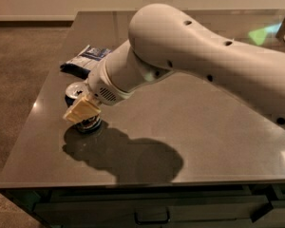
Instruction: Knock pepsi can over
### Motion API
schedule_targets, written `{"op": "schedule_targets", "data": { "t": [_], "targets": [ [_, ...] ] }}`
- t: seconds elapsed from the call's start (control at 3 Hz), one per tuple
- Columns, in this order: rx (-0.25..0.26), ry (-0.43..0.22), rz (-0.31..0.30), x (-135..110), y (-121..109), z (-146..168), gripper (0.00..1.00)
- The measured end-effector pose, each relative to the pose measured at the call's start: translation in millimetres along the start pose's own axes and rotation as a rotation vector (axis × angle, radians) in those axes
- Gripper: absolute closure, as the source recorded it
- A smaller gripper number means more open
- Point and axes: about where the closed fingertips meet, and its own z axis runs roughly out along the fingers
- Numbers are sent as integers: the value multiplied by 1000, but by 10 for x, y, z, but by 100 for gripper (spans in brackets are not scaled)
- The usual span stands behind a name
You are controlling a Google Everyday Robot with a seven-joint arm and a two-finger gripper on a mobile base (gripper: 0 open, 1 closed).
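The pepsi can (76, 90) stands near the left edge of the dark grey table (190, 127). Only its silver top and its dark base (89, 125) show. My gripper (81, 111) is at the end of the big white arm (180, 46). It is right against the can, and its cream-coloured tip covers the front of the can's body. I cannot tell whether the can is upright or slightly tilted.
A flat blue-and-white snack bag (88, 57) lies on the table just behind the can, near the left edge. The arm's shadow (128, 156) falls on the table in front. Brown carpet floor (19, 80) is to the left. Drawers (152, 213) are under the table's front edge.
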Motion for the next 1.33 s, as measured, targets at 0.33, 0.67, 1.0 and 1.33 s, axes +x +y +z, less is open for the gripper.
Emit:
{"op": "schedule_targets", "data": {
  "t": [0.33,0.67,1.0,1.33],
  "targets": [
    [-7,-10,10,-12,-33,-45,64],
    [1,3,29,18,-200,-180,87],
    [28,50,46,165,-543,-482,100],
    [51,123,46,399,-869,-756,100]
  ]
}}
